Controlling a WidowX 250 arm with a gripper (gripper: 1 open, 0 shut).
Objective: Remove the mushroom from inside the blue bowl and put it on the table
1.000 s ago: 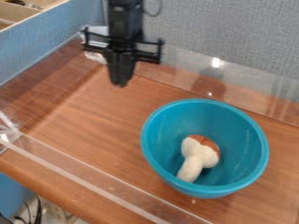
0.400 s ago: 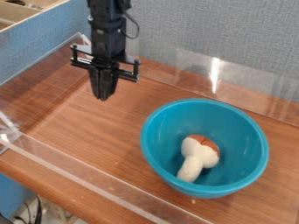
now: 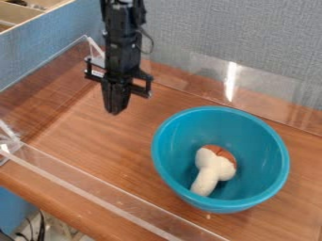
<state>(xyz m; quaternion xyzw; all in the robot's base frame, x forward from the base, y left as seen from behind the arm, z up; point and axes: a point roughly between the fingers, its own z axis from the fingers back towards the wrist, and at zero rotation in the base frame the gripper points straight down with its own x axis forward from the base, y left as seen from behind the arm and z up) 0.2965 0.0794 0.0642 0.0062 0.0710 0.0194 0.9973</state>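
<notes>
One thing matters most: the mushroom point(image 3: 213, 168) hasn't budged. It lies inside the blue bowl point(image 3: 168, 149), cream stem toward the cam, brown cap toward the back, same spot as a sec ago.

What did change is the arm. The tool point(image 3: 116, 106) was up near the rear acrylic wall, roughly centre-frame; since then it has swung toward the left of the pic and dropped lower over the wood, and the crossbar looks rotated a bit vs. before. It now hangs vertical, tip pointing down at bare table point(image 3: 75, 122), well apart from the bowl and left of its rim. Jaws are pinched together w/ nothing between them, so it's carrying nothing.

Meaning for the task: no progress yet on the actual pick. My read is the arm is off target, since it sank beside the bowl, not over it. To get the mushroom it'd need to come back across the rim, spread its jaws, then go down inside. Bowl walls are deep, so clipping the rim on the way in is the risk. Plenty of bare wood left of the bowl for the drop-off.
</notes>
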